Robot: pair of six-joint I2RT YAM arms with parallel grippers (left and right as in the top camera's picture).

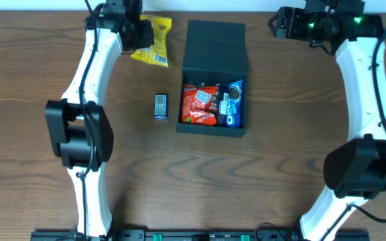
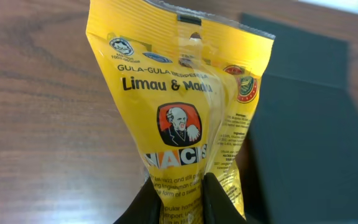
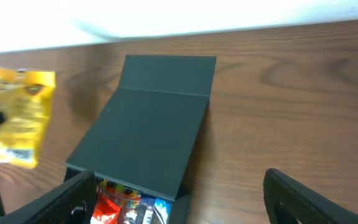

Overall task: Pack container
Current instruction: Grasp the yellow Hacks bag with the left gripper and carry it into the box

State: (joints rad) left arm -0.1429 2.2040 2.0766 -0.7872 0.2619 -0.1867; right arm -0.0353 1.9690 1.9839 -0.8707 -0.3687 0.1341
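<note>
The container (image 1: 214, 47), a dark square box with its flap lid thrown back toward the far edge, lies just to the right of the left gripper (image 2: 179, 198). The fingers (image 2: 140, 208) of that gripper pinch one end of a yellow packet (image 2: 173, 112) lettered "Limau & Madu". The packet is beside the lid, outside the box. Within the box lie a red packet (image 1: 200, 106) and, right of it, a blue packet (image 1: 234, 104). A small grey packet (image 1: 161, 107) rests on the wooden table (image 1: 280, 140), left of the box. Off the lid's far right corner, the right gripper (image 1: 280, 23) hangs with fingers spread wide and empty.
</note>
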